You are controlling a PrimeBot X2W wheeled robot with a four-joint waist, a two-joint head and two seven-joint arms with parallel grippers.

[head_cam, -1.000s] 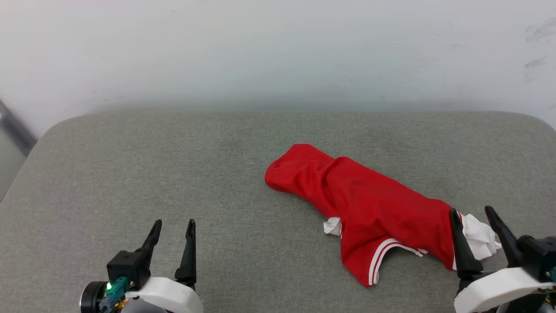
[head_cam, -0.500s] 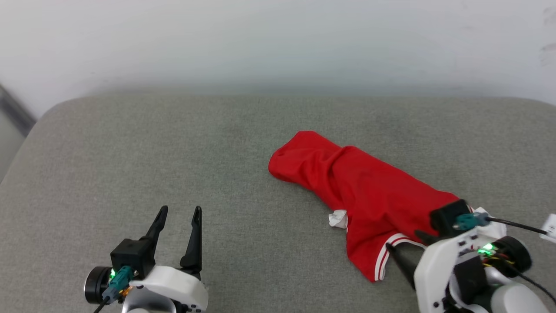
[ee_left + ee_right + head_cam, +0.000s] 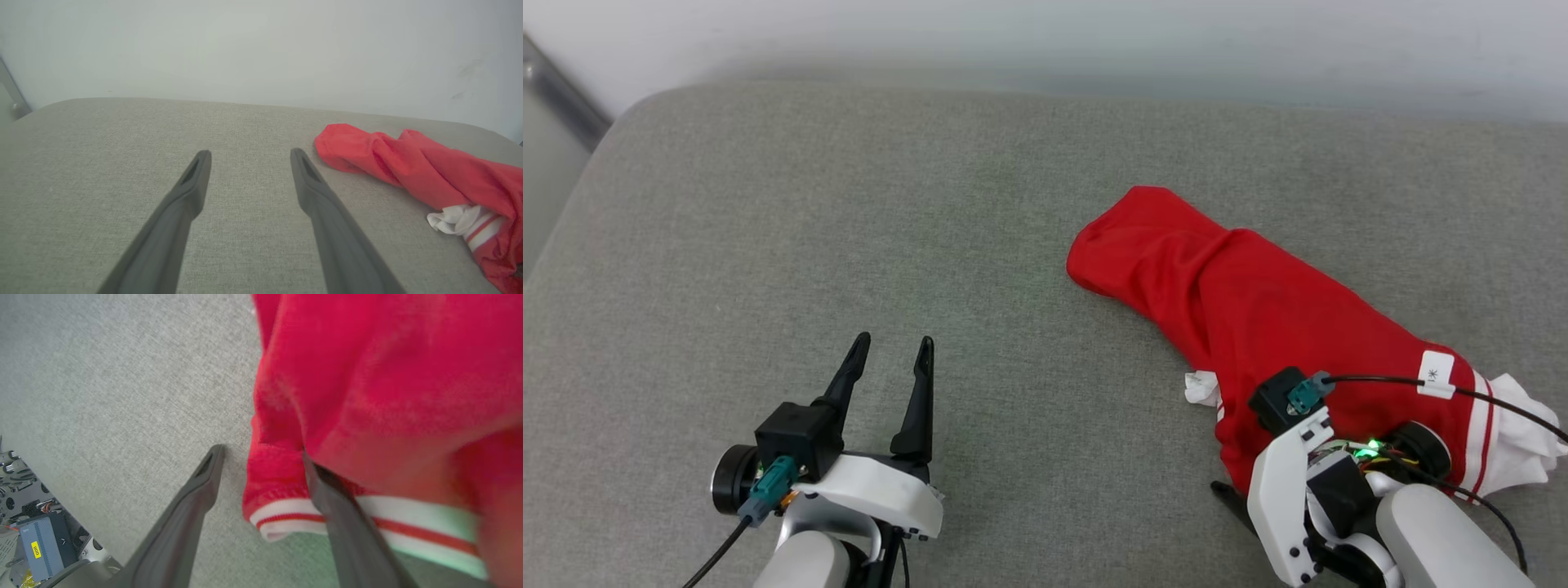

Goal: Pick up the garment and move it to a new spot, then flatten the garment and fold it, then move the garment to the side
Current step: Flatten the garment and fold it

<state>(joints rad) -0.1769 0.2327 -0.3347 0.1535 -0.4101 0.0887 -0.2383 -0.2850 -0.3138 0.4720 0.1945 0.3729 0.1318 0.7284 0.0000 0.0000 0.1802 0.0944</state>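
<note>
While the left tool just sits with its fingers apart over bare grey fabric, the right arm has done all the moving in the last second. It was parked at the near right, fingers pointing away and straddling the white sleeve. Now it has swung in over the garment and tipped nose-down at its near end. (The head camera dipped too, so the whole picture slid; the garment itself hasn't gone anywhere as far as I can tell.)

In the right wrist view the right tool is spread wide. One finger is over the counter just left of the cloth, and the other lies against the red fabric above the striped trim. Nothing is pinched yet. My read is that it's lining up the first grab, so the pick-up-and-move step hasn't really begun.

The garment is a crumpled red roll on the right half, running from mid-counter toward the near right. Room-wise, the whole left and middle are bare, so that's the obvious drop zone. The far edge butts against the wall, the far left corner is rounded off, and the near edge looks close behind that hem. I'd carry it left, not nearer. I can't see the right edge.
</note>
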